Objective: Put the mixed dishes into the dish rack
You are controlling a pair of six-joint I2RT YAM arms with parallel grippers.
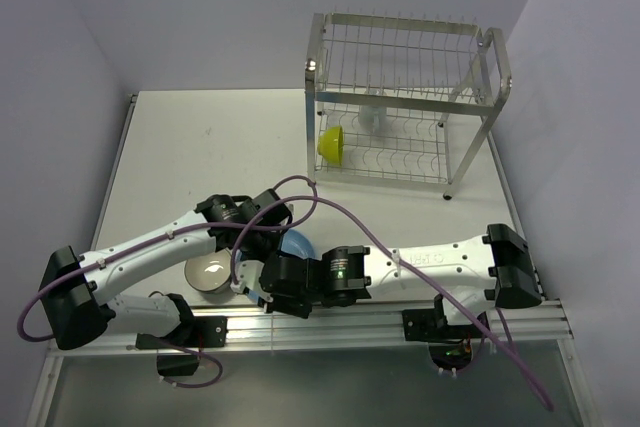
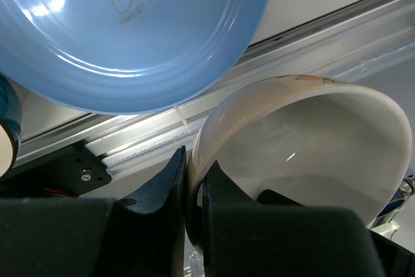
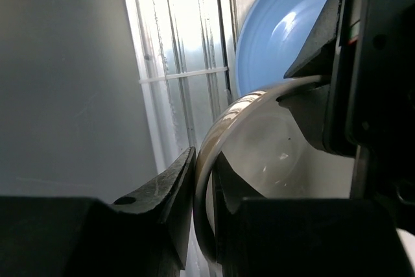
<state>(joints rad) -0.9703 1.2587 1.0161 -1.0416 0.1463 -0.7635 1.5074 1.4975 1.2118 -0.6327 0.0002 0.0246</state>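
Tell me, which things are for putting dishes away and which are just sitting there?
For the job:
- dish rack
- lime-green bowl, in the rack's lower shelf
- pale mug, faint behind the wires
- blue plate
- bowl with white inside
- other bowl on the table

Just there:
- purple cable
- metal rail at the near edge
- white table

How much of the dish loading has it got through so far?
Done: the lime-green bowl and what looks like the pale mug sit on the lower shelf of the dish rack. In hand: the left pincer and the right pincer both clamp the rim of a white-lined bowl. To go: that bowl, the blue plate beside it and the other bowl on the table.
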